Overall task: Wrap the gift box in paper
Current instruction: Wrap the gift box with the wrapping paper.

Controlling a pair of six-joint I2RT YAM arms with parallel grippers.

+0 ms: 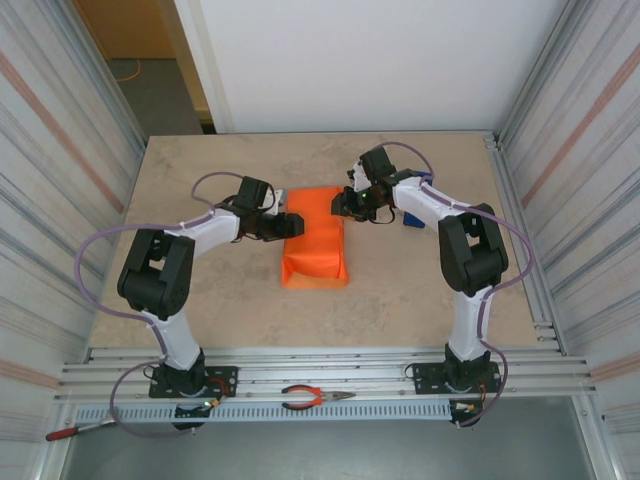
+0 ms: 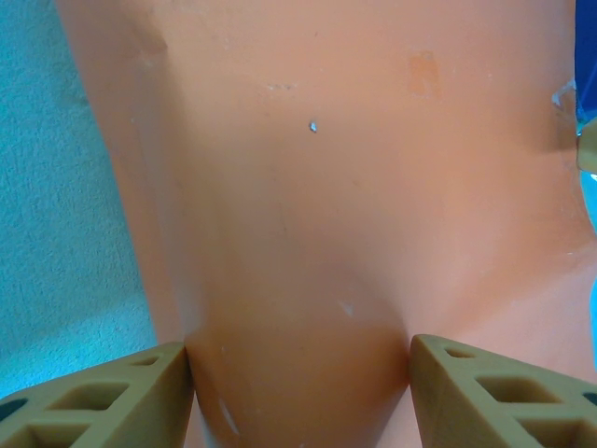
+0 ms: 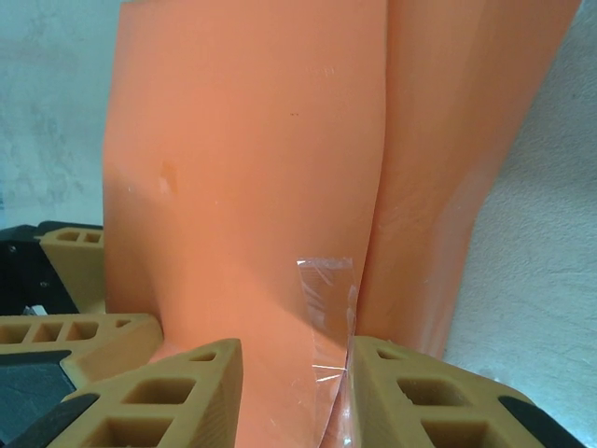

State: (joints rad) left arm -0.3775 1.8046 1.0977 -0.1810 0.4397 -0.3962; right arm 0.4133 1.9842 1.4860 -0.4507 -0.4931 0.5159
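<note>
The left tool (image 2: 298,359) squeezes a hump of the paper (image 1: 315,248) between its two fingers. It is at the left edge of the orange lump. The right tool (image 3: 294,347) is at the far right corner of the lump. Paper runs between its fingers, but I cannot tell if it is pinching the paper or just sitting around it. A bit of clear tape (image 3: 326,313) is stuck on the paper just past those fingers.

The paper is folded into one long lump in the middle of the worktop (image 1: 200,170). The gift box is covered by it, so I cannot see it. There is bare worktop all around the lump, with lots of room on the far side and the near side. A small blue thing (image 1: 411,221) sits just beside the right arm. Striped walls (image 1: 50,150) close in both sides. Pliers (image 1: 315,398) with orange handles lie on the metal rail (image 1: 330,372) at the near edge.
</note>
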